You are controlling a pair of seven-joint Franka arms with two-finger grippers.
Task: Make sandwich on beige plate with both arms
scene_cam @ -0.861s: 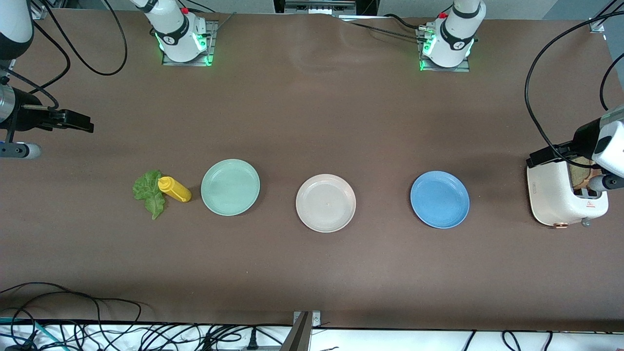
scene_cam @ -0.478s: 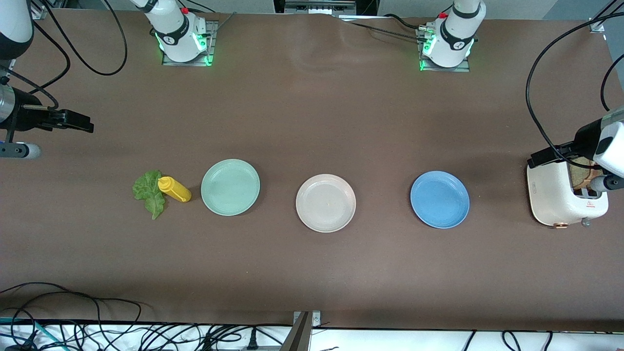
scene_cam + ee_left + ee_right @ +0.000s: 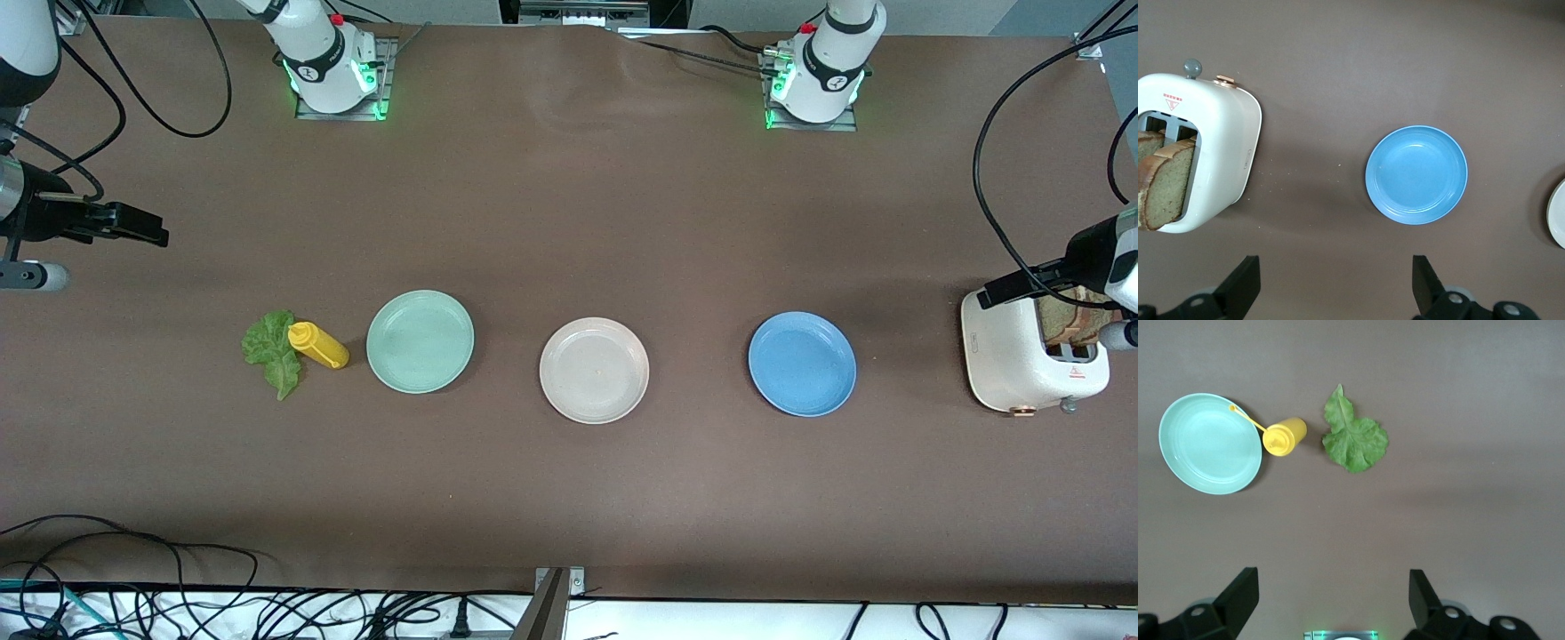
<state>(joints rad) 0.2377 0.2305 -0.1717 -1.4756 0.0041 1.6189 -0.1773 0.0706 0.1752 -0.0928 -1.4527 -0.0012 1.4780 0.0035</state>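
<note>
The beige plate lies empty at the table's middle, between a mint-green plate and a blue plate; its rim also shows in the left wrist view. Two brown bread slices stand in the slots of a white toaster at the left arm's end. The green lettuce leaf lies beside a yellow mustard bottle toward the right arm's end. My left gripper is open and empty over the toaster's edge. My right gripper is open and empty over bare table at the right arm's end.
The right wrist view shows the lettuce, the mustard bottle and the mint-green plate. The left wrist view shows the toaster and the blue plate. Cables hang along the table's near edge.
My left gripper has moved a little toward the left arm's end of the table, over the toaster. My right gripper has barely shifted. Nothing on the table has moved.
</note>
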